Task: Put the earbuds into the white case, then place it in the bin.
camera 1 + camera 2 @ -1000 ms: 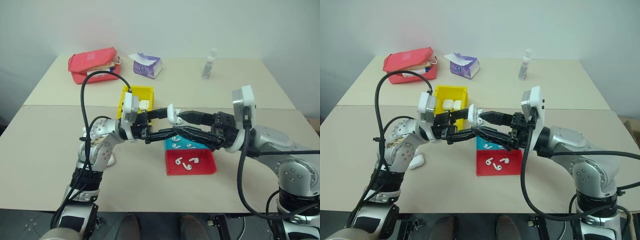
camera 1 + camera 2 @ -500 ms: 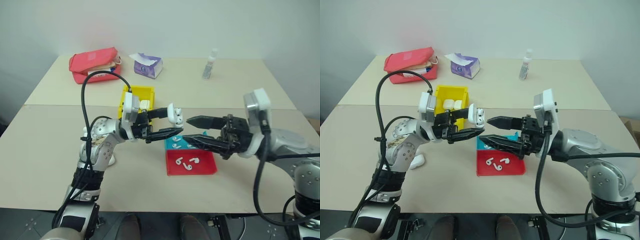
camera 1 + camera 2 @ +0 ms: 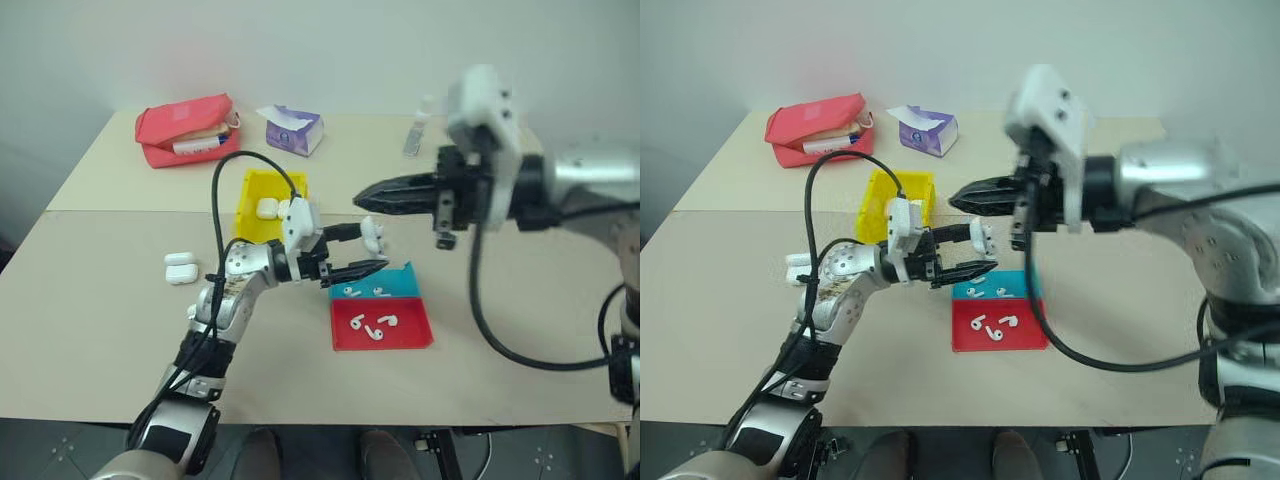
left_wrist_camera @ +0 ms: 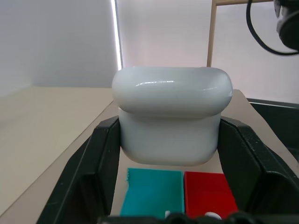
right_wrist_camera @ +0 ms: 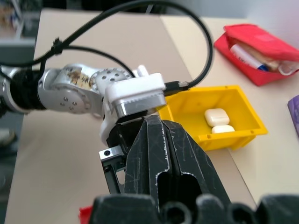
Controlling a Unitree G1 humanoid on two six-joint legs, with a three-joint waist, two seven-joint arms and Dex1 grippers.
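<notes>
Above the tray (image 3: pixel 381 325), the left gripper (image 3: pixel 372 250) held a case (image 3: pixel 372 234) between its two fingers, clear of the table (image 3: pixel 100 320). From the left wrist the case (image 4: pixel 171 113) sat squarely between the black fingers (image 4: pixel 100 158), its lid up, with the tray's blue and red halves below it. The right gripper (image 3: pixel 362 199) hung higher and a little farther back, its fingers pressed together with nothing between them and its tip pointing toward the case without touching it. From the right wrist those closed fingers (image 5: pixel 163 158) lay over the left wrist.

The tray stood on the table just below the left gripper, its blue part nearer the far side and its red part nearer the robot. Earbuds (image 3: pixel 372 323) lay loose in it, some in the red half and some in the blue (image 3: pixel 352 291). The bin (image 3: pixel 256 190) stood on the table behind the left arm, near the tray but apart from it, with two more cases (image 5: pixel 216 120) lying side by side inside. Another case (image 3: pixel 180 267) lay on the table to the left of the left arm, well apart from the bin.

At the far side of the table lay a red pouch (image 3: pixel 187 128), a purple tissue pack (image 3: pixel 293 130) and a small bottle (image 3: pixel 417 129).
</notes>
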